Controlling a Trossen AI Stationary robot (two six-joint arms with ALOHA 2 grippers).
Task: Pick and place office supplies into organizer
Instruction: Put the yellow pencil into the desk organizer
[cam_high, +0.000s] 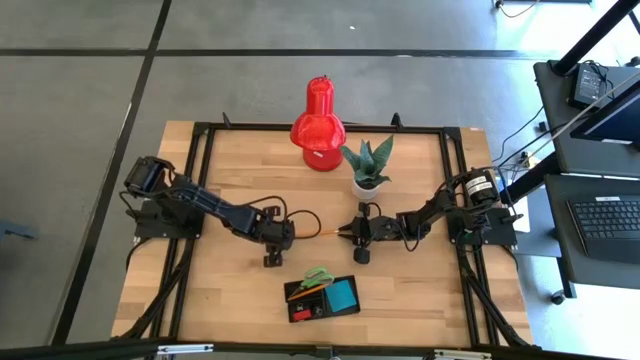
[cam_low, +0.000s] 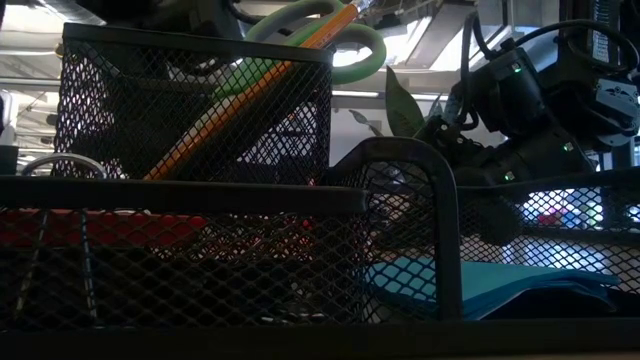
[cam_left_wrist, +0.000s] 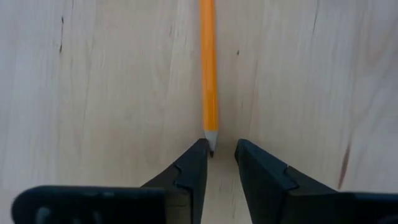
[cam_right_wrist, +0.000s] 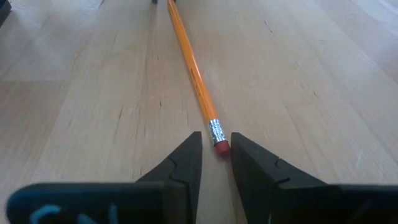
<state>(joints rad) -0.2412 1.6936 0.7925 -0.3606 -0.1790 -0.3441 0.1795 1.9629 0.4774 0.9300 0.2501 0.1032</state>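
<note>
An orange pencil (cam_high: 318, 232) lies flat on the wooden table between my two grippers. My left gripper (cam_left_wrist: 219, 148) points steeply down, open, its fingertips on either side of the sharpened tip (cam_left_wrist: 211, 144). My right gripper (cam_right_wrist: 215, 142) slants low over the table, open, its fingertips flanking the eraser end (cam_right_wrist: 221, 147). The black mesh organizer (cam_high: 322, 298) stands near the front edge. It holds green-handled scissors (cam_low: 335, 40), another orange pencil (cam_low: 250, 95), a blue note pad (cam_high: 341, 294) and a red piece (cam_high: 300, 313). My left gripper has the pencil's lead tip (cam_left_wrist: 211, 149) close beside one fingertip (cam_left_wrist: 200, 152). I cannot tell whether they touch. My right gripper has the pink eraser (cam_right_wrist: 222, 148) just inside its two fingertips, with a gap showing on one side. I cannot tell whether the other finger (cam_right_wrist: 239, 149) touches it.
A big red lamp-like object (cam_high: 319, 125) and a green plant in a white pot (cam_high: 369, 168) stand at the far middle, behind the grippers. A black frame (cam_high: 205, 180) runs round the table. Bare wood lies between the grippers and the organizer.
</note>
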